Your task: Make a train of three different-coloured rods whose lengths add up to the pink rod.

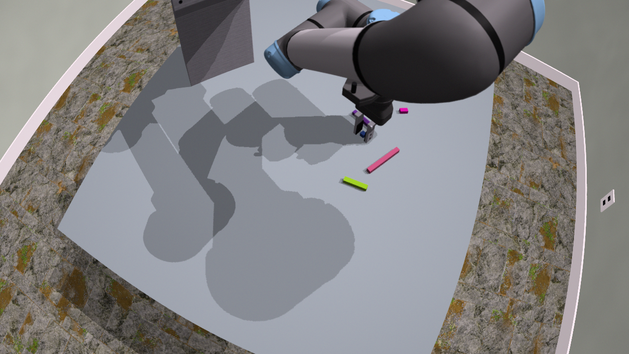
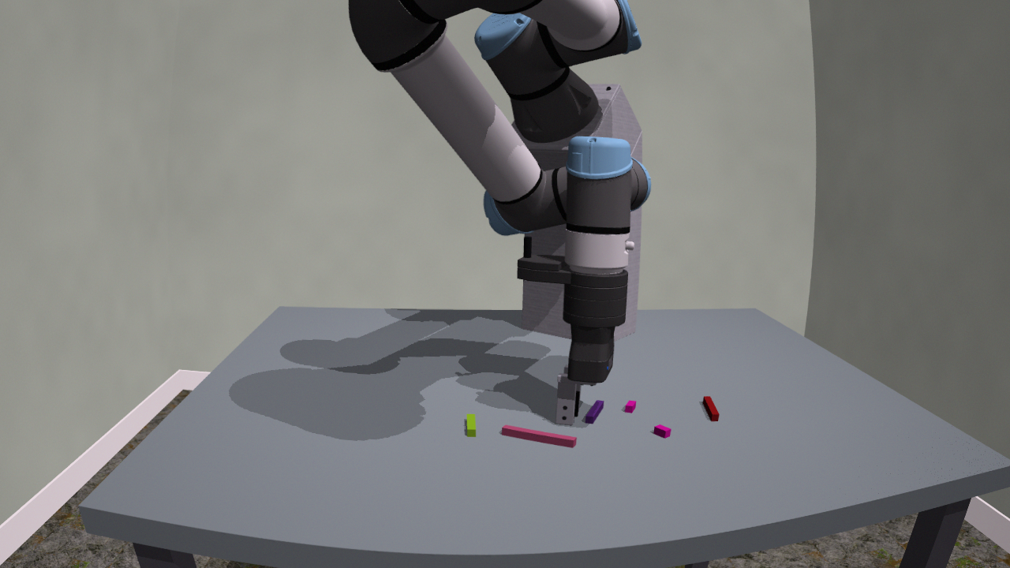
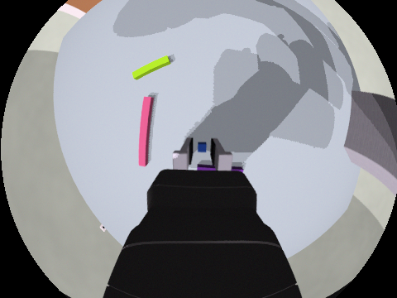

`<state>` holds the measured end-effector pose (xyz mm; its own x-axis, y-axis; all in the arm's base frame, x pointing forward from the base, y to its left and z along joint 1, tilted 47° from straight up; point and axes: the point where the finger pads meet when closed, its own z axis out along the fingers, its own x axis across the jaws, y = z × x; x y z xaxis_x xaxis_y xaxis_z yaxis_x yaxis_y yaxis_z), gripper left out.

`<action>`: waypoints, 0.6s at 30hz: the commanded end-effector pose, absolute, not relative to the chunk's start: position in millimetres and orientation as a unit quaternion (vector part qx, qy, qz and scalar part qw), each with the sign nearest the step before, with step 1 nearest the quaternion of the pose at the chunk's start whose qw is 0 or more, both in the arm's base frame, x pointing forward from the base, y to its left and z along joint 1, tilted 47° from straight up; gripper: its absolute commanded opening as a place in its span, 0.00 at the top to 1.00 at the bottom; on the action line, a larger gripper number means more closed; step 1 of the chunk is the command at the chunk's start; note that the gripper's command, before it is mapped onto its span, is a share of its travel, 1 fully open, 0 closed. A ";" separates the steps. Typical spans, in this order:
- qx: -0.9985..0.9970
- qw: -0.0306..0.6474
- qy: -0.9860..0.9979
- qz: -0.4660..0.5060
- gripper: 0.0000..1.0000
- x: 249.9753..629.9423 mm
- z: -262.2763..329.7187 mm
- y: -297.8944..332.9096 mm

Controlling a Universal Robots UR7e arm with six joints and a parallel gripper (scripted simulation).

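My gripper (image 1: 364, 130) stands upright with its fingertips down at the table, open, one finger on each side of the small blue rod (image 1: 362, 133). The wrist view shows the blue rod (image 3: 202, 146) between the fingers with gaps on both sides. The purple rod (image 2: 593, 411) lies flat just behind the gripper (image 2: 569, 416), partly hidden by it. The pink rod (image 1: 383, 160) lies a little in front. Two magenta rods (image 2: 630, 405) (image 2: 661, 431) lie to the right of the purple one.
A lime rod (image 1: 355, 183) lies near the pink rod's left end. A red rod (image 2: 710, 408) lies far right. A grey box (image 1: 213, 37) stands at the back of the table.
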<state>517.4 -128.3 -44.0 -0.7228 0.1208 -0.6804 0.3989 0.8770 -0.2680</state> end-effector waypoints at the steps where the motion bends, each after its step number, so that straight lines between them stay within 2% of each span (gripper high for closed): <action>1: 0.143 0.344 0.906 -0.202 0.46 517.1 -43.9 -128.5; 3: 0.143 0.344 0.906 -0.202 0.46 517.1 -43.9 -128.5; 4: 0.143 0.344 0.906 -0.202 0.76 517.1 -43.9 -128.5; 18: 0.143 0.344 0.906 -0.202 0.76 517.1 -43.9 -128.5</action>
<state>517.4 -128.3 -44.0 -0.7228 0.1208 -0.6804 0.3989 0.8770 -0.2680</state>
